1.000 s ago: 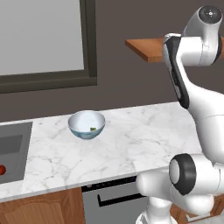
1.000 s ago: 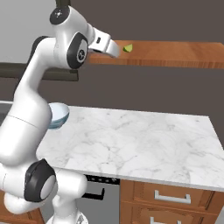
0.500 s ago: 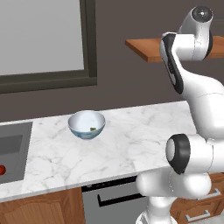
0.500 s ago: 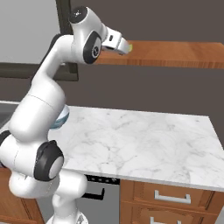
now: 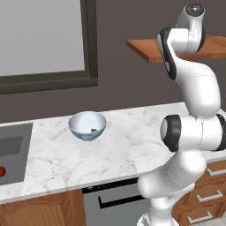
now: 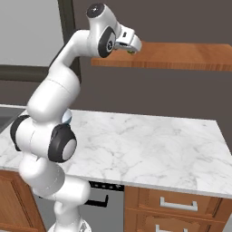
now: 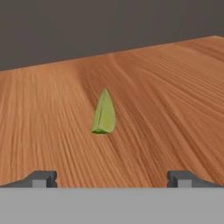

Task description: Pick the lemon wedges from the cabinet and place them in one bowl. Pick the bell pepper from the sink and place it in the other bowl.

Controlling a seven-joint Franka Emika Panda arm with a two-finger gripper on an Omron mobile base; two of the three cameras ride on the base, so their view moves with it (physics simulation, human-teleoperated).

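Hovering with gripper (image 7: pixel 112 178) jaws spread wide, empty; lemon wedge (image 7: pixel 104 113) at twelve o'clock, centred between, long axis pointing twelve.

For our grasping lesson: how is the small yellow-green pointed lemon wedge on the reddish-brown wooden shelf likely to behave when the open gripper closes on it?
The small yellow-green lemon wedge looks tiny between the open gripper, so it is probably light and easily nudged. Its tapering, sloped faces may let it squirt out of the jaws. Lying flat on the reddish-brown wooden shelf, it seems unlikely to roll.
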